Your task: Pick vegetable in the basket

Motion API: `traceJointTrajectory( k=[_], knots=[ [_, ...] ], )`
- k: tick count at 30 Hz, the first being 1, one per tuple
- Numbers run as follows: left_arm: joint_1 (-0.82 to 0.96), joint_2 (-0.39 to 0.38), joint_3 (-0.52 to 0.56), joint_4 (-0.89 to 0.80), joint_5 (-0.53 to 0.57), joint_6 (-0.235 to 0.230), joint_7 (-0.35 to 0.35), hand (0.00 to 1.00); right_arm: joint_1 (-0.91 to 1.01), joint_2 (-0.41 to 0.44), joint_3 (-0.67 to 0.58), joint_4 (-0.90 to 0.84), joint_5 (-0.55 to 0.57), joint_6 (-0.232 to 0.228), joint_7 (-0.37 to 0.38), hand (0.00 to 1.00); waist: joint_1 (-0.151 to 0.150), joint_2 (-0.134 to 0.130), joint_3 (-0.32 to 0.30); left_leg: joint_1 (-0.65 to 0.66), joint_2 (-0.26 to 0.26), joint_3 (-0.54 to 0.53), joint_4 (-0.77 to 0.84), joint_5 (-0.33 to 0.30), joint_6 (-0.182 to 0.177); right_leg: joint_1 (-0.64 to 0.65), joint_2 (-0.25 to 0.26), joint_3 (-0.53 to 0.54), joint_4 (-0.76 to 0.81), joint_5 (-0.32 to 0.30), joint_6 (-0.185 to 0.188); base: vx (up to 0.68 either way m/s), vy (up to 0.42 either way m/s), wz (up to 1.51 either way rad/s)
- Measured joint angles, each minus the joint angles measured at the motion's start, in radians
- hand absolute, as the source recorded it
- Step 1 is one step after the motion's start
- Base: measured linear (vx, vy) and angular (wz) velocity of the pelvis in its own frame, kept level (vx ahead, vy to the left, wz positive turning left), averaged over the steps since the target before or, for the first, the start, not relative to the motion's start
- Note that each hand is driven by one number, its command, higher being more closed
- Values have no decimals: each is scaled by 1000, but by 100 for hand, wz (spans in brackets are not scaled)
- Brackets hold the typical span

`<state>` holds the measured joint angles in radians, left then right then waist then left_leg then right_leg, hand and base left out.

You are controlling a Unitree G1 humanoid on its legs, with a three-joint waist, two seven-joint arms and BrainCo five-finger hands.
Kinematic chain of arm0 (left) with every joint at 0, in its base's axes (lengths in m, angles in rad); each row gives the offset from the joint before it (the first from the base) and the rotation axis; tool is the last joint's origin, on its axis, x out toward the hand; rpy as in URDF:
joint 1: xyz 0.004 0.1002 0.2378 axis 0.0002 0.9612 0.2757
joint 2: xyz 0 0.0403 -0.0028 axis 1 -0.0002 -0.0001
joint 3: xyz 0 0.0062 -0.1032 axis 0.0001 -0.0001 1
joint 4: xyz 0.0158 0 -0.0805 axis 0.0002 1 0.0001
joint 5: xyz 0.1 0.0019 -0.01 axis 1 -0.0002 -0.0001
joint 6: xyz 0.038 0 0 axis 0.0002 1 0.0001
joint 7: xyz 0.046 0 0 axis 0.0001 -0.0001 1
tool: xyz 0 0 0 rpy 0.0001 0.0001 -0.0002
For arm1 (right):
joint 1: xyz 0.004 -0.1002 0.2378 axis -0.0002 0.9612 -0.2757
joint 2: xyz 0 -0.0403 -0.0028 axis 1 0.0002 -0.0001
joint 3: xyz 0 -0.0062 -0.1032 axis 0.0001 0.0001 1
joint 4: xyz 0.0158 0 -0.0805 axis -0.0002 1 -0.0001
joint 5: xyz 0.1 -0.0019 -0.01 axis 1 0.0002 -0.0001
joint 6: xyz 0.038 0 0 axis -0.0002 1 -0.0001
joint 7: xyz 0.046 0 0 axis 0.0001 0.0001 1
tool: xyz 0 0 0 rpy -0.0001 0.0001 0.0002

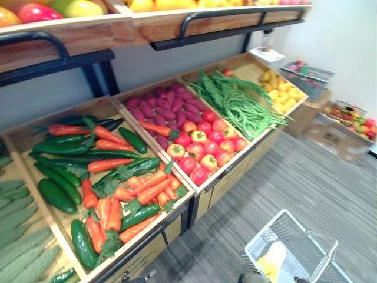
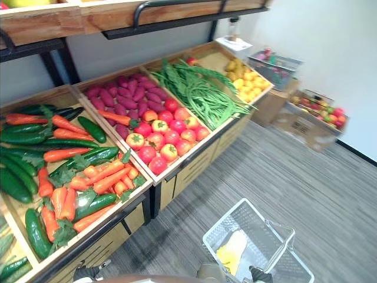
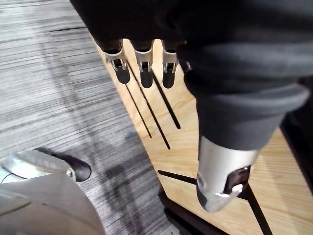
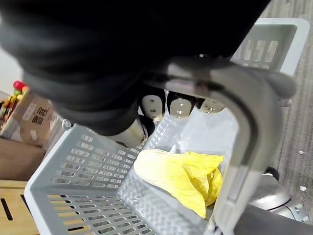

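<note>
Carrots [image 1: 147, 190], near left, look stiff, light, smooth; I'd grip one mid-body; my left hand [image 3: 145, 68] hangs released; my right hand [image 4: 180, 105] clenches the basket [image 2: 244, 215] handle.

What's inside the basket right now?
One pale yellow item lies in the grey basket. The handle, gripped by the right robot hand, covers part of the interior, so anything beneath is hidden.

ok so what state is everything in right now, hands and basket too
left robot hand: open, holding nothing
right robot hand: shut on the basket handle
basket: held by that handle, yellow item lying inside
carrots: lying in the wooden crate
</note>
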<state>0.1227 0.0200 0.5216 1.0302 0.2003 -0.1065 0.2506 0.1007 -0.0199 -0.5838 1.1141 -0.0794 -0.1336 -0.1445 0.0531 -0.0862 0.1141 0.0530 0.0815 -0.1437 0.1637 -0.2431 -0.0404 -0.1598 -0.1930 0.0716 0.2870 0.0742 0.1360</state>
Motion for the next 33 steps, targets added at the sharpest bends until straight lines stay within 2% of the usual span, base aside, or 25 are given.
traceJointTrajectory(
  k=[1,2,3,4,5,6,7,8,9,10,12,14,16,18,19,24,26,29,30,31,33],
  knots=[
    [-1,-8,8,6,0,1,-4,0,6,-2,-9,1,0,4,-1,100,8,21,-6,0,52,-27,-7,-12,-15,23,38,17,35,-56,29,158,-457,121],
    [-2,-27,14,4,0,-1,-7,0,6,-7,-22,-5,0,8,0,100,12,43,2,-4,100,-33,-21,-4,-25,18,77,18,68,-71,17,194,-568,142],
    [-2,-40,29,0,-1,-2,-12,0,7,-15,-34,-17,-3,15,2,100,15,59,-1,-21,124,-39,-36,37,-55,12,90,4,106,-124,12,129,-410,112],
    [-1,-38,37,-1,-1,-2,-16,0,11,-15,-36,-25,-4,17,2,100,16,55,-4,-29,123,-39,-42,54,-76,13,80,-17,120,-167,12,116,-467,130],
    [-2,-39,38,-2,-2,-1,-18,0,17,-15,-37,-38,-5,20,2,100,15,43,-1,-49,122,-48,-62,81,-118,28,57,-76,122,-250,13,47,-376,136],
    [-4,-39,41,-2,-4,-1,-19,0,12,-13,-38,-38,-6,21,2,100,18,46,-1,-75,127,-73,-88,117,-147,39,52,-133,113,-311,8,25,-360,132],
    [-4,-41,44,-2,-8,0,-19,0,8,-13,-38,-38,-6,22,2,100,17,51,-1,-86,134,-80,-98,138,-150,42,55,-156,108,-317,4,-3,-318,102],
    [-4,-45,44,-2,-25,0,-19,0,4,-13,-38,-38,-6,23,2,100,15,59,-3,-98,144,-89,-108,163,-153,45,62,-183,99,-318,1,-34,-273,104],
    [-4,-48,44,-2,-50,0,-19,0,0,-8,-38,-39,-3,24,1,100,15,65,-7,-129,155,-89,-133,227,-150,52,71,-241,84,-324,-10,-42,-254,107],
    [-5,-49,44,-2,-65,0,-19,0,0,-6,-38,-38,-2,24,1,100,14,65,-6,-139,156,-87,-143,250,-148,58,71,-263,77,-329,-19,-67,-217,114],
    [-3,-49,44,-2,-77,0,-18,0,-1,0,-38,-38,0,25,-1,100,11,66,-2,-161,166,-26,-165,294,-118,74,63,-337,65,-340,-37,-83,-119,97],
    [-4,-47,49,-13,-77,1,-19,0,0,-7,-31,-42,0,25,-1,100,-3,59,0,-200,188,330,-71,273,-67,87,23,-419,63,-353,-51,-114,-8,96],
    [2,-48,55,-13,-77,1,-18,0,0,-8,-40,-45,0,23,1,100,-14,55,3,-201,218,523,-12,275,-49,99,-3,-447,65,-350,-46,-38,56,63],
    [7,-43,49,3,-75,1,-17,0,-1,-17,-50,-37,2,24,0,100,-17,52,4,-190,186,529,-44,296,-64,107,-19,-445,61,-344,-31,-36,137,41],
    [8,-26,20,13,-71,2,-15,0,-1,-12,-50,-33,3,24,0,100,-22,44,5,-180,151,520,-93,317,-56,114,-30,-436,31,-337,-22,-47,156,21],
    [-7,14,-44,46,-68,2,-17,0,-20,-9,-85,1,3,28,1,100,-25,29,13,-142,74,515,-265,396,-52,115,-36,-393,-52,-289,-11,-6,154,15],
    [-13,33,-67,54,-68,3,-17,0,-23,-6,-83,1,3,29,2,100,-25,11,24,-137,51,517,-265,388,-45,131,-50,-390,-84,-271,-2,62,105,1],
    [-25,55,-96,74,-66,3,-16,0,-30,-3,-82,2,2,36,2,100,-26,-1,29,-117,28,532,-267,367,-39,150,-63,-351,-107,-250,-4,95,93,-11],
    [-26,61,-108,75,-67,3,-12,0,-38,-1,-74,3,1,36,2,100,-27,-6,33,-95,19,549,-267,349,-36,154,-67,-306,-102,-240,-17,112,91,-29],
    [-26,62,-111,75,-67,3,-11,0,-39,-1,-74,3,1,36,2,100,-28,-6,34,-92,18,551,-267,346,-36,154,-67,-300,-98,-237,-22,135,114,-32],
    [-29,65,-125,72,-67,0,-4,0,-48,-5,-72,3,0,36,0,100,-30,-2,47,-56,18,558,-266,320,-35,141,-67,-259,-31,-216,-53,99,82,-23]
  ],
)
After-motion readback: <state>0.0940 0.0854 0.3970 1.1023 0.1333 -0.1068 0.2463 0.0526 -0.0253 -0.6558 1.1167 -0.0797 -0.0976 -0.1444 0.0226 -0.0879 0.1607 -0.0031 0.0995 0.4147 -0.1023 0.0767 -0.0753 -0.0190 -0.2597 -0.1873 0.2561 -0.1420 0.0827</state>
